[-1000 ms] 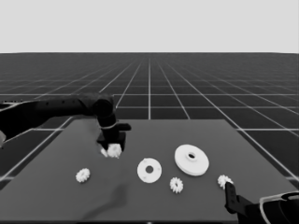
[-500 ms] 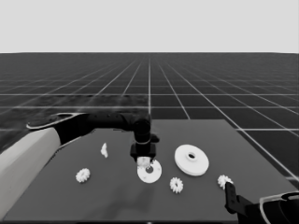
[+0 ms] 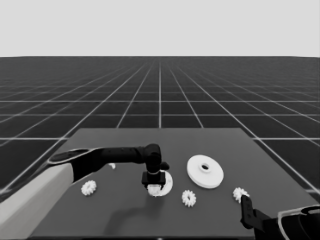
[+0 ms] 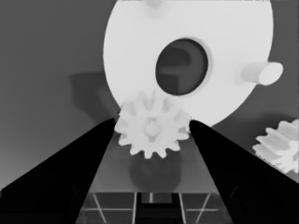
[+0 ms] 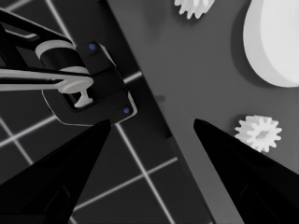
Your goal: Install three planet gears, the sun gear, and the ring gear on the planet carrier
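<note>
Here, in the head view, the left arm reaches in from the left edge and bends down over the middle of the dark desk [image 3: 270, 150], with the left claw [image 3: 153, 184] directly above the smaller round part [image 3: 165, 183], which is the planet carrier. A gear is partly hidden at the fingertips. Just to the right of it lies the larger round part [image 3: 205, 171], the ring gear, apart from the smaller one. One gear [image 3: 89, 188] lies on the desk to the left under the arm, another gear [image 3: 189, 198] in front between the two round parts, and a third gear [image 3: 240, 193] near the right claw [image 3: 245, 210], which waits at the lower right corner. A thin white piece [image 3: 112, 165] peeps out behind the left arm.

In the left wrist view, the left claw [image 4: 152, 128] is clenched on a planet gear [image 4: 152, 129], its two fingers touching the teeth on either side. The gear overlaps the rim of the smaller round part [image 4: 135, 51], beside its wide dark hole, and a short peg [image 4: 261, 73] stands on the disc's face. A loose gear [image 4: 280, 147] shows at the edge.

In the right wrist view, the right claw [image 5: 152, 128] is released, fingers spread wide over the desk's corner, with a gear [image 5: 258, 133] just beside one finger, the larger round part [image 5: 275, 42] farther on, and another gear [image 5: 195, 7] at the picture's edge.
</note>
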`<move>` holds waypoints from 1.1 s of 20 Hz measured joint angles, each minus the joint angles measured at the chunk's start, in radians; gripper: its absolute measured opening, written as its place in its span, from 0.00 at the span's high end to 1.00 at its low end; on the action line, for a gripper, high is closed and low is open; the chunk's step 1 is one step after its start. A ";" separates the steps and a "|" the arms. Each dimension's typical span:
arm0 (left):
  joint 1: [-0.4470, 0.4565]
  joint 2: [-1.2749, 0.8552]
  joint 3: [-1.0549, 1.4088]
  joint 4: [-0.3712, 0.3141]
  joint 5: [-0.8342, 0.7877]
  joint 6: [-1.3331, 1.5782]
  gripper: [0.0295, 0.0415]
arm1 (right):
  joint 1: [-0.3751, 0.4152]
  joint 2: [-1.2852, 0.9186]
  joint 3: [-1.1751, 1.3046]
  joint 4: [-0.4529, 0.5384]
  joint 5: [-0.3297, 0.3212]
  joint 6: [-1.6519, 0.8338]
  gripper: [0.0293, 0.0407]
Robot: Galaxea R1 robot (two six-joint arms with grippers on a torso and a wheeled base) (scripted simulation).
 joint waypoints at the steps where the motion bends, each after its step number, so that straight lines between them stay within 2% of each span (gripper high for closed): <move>1: 0.000 0.000 0.000 0.000 0.000 0.000 0.36 | 0.000 0.000 0.000 0.000 0.000 0.000 0.19; 2: 0.001 0.000 -0.001 0.001 0.000 0.000 0.29 | 0.000 0.000 0.000 0.000 0.000 0.000 0.19; 3: 0.001 0.000 -0.001 0.001 0.000 0.001 0.26 | 0.000 0.000 0.000 0.000 0.000 0.000 0.19; 9: 0.001 0.000 -0.001 0.001 -0.001 0.001 0.26 | 0.000 0.000 0.000 0.000 0.000 0.000 0.19; 10: -0.116 -0.027 0.120 -0.145 0.048 -0.084 0.25 | 0.000 0.000 0.000 0.000 0.000 0.000 0.19; 11: -0.240 -0.031 0.157 -0.251 0.050 -0.116 0.25 | 0.000 0.000 0.000 0.000 0.000 0.000 0.19; 12: -0.314 -0.029 0.158 -0.316 0.043 -0.118 0.25 | 0.000 0.000 0.000 0.000 0.000 0.000 0.19; 13: -0.356 -0.027 0.150 -0.355 0.038 -0.114 0.25 | 0.000 0.000 0.000 0.000 0.000 0.000 0.19; 15: -0.393 -0.025 0.139 -0.390 0.035 -0.105 0.25 | 0.000 0.000 0.000 0.000 0.000 0.000 0.19; 19: -0.408 -0.023 0.132 -0.407 0.033 -0.099 0.25 | 0.000 0.000 0.000 0.000 0.000 0.000 0.19; 20: -0.409 -0.263 0.412 -0.407 0.034 -0.008 0.25 | 0.000 0.000 0.000 0.000 0.000 0.000 0.19; 21: -0.410 -0.567 0.496 -0.408 0.042 0.146 0.25 | 0.000 0.000 0.000 0.000 0.000 0.000 0.19; 22: -0.411 -0.722 0.450 -0.407 0.050 0.312 0.25 | 0.000 0.000 0.000 0.000 0.000 0.000 0.19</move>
